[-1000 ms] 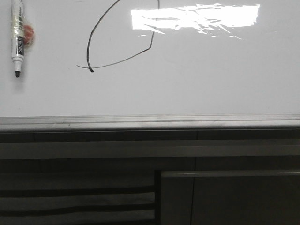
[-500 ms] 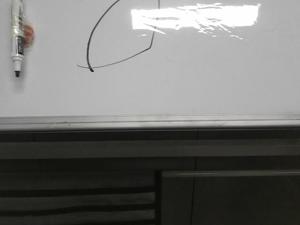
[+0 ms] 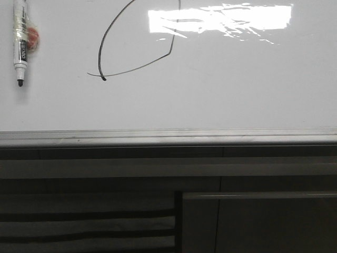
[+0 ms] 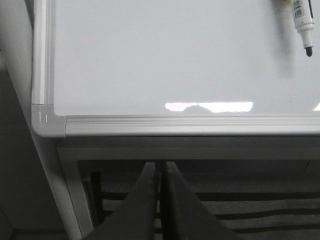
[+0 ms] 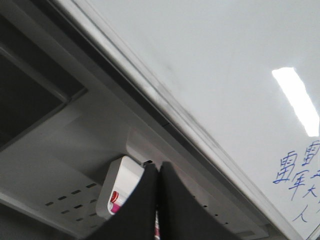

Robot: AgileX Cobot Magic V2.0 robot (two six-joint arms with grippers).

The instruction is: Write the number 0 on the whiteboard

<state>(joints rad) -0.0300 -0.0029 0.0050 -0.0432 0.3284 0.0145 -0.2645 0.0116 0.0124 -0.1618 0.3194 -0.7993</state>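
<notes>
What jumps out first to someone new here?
The thin black lopsided marker loop high on the glossy white whiteboard, its top cut off by the frame edge. A bright glare patch lies right of it, and an uncapped white-barrelled black marker lies at the front view's far left.

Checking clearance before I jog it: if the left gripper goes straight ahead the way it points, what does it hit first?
Probably the silver bottom rail of the whiteboard; the left gripper points at it, though depth is unclear.

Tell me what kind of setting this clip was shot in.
Probably an office or lab room: a large wall-type whiteboard with a drawn number 0, a marker lying on it, and grey cabinet panels below its metal rail.
</notes>
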